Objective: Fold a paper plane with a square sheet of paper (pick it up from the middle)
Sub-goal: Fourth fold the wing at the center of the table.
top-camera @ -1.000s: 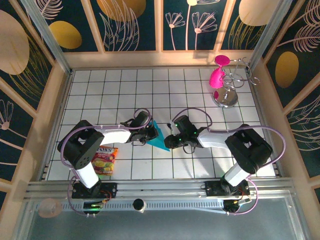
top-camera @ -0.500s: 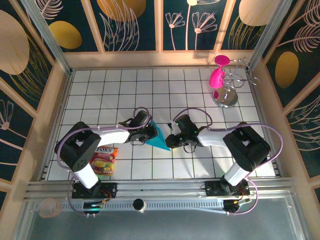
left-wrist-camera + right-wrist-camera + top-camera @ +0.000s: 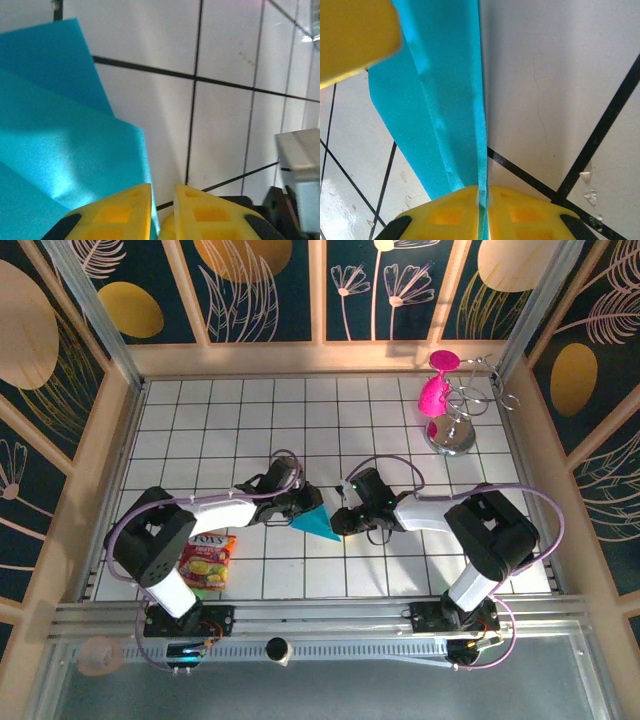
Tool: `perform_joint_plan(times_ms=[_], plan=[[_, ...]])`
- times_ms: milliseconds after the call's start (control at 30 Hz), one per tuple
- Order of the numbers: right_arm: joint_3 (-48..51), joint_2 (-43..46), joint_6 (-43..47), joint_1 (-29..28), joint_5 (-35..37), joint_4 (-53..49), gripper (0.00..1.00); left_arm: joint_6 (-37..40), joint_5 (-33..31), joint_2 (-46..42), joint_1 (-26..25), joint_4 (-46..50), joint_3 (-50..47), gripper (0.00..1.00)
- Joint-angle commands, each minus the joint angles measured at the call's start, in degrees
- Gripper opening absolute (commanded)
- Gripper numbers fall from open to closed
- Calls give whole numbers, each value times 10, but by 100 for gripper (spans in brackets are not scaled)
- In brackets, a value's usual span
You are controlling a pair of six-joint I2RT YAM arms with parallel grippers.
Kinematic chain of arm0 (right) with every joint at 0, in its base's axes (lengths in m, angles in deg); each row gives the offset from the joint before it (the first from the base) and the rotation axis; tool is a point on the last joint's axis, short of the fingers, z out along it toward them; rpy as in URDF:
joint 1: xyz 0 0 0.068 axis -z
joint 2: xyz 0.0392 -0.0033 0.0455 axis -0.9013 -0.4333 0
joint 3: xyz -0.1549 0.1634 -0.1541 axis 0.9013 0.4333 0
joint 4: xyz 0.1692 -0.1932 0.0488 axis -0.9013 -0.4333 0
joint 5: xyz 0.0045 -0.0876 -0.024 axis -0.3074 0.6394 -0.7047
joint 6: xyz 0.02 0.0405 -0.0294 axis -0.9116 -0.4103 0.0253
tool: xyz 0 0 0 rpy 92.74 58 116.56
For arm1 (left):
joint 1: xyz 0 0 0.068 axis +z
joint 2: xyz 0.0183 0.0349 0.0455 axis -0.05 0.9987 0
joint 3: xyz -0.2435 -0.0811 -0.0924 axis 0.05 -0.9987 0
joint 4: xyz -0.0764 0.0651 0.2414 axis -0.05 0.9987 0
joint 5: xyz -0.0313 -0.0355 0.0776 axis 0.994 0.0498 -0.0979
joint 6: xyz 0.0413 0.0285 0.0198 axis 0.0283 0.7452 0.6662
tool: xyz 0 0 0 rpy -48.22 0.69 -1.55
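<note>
The right gripper [image 3: 483, 200] is still slightly open around the blue paper [image 3: 445, 100]. A folded edge of the paper goes right in between its two yellow fingers.

The left gripper [image 3: 162, 210] has its two yellow fingers a tiny bit apart. The side of the paper runs into that gap. I cannot tell if this gripper is squeezing the paper or not.

There is one blue paper. It is folded over itself in layers, and from above it looks like a pointy triangle. It is in the middle of the white tiled table [image 3: 200, 420], a bit to the near side. The two grippers meet there, one on its left and one on its right.

There are two arms. One red and yellow snack packet [image 3: 207, 560] lies near the left arm, well apart from the paper. At the far right stands one silver wire rack [image 3: 462, 415] with one pink goblet [image 3: 432, 395] on it.
</note>
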Motion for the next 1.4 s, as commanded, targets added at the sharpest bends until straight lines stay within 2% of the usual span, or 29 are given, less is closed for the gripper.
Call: perform_joint_plan(times_ms=[0, 133, 367, 700, 800, 900, 1000, 1233, 1367], plan=[[-6, -41, -5, -8, 6, -15, 15, 8, 9, 24, -5, 15, 15, 19], [-11, -50, -7, -8, 10, -26, 15, 5, 6, 47, -4, 23, 17, 18], [-21, -69, -13, -12, 29, -50, 14, -7, -38, 46, -5, 61, 12, 13], [-20, -73, -36, -14, 29, -47, 11, -18, -60, 47, -4, 68, 3, 8], [-18, -43, -59, -10, 21, -30, 11, -17, -67, 53, -4, 72, 2, 8], [-17, 16, -85, 1, 32, -15, 17, -21, -78, 59, -4, 79, -1, 7], [-19, 63, -90, 7, 35, -8, 19, -23, -87, 65, -5, 88, -1, 7], [-53, 3, -68, -21, -40, -7, 2, -23, -93, 81, -4, 102, 7, 7], [-73, -28, -60, -21, -51, -6, 0, -22, -93, 83, -5, 109, 5, 7]])
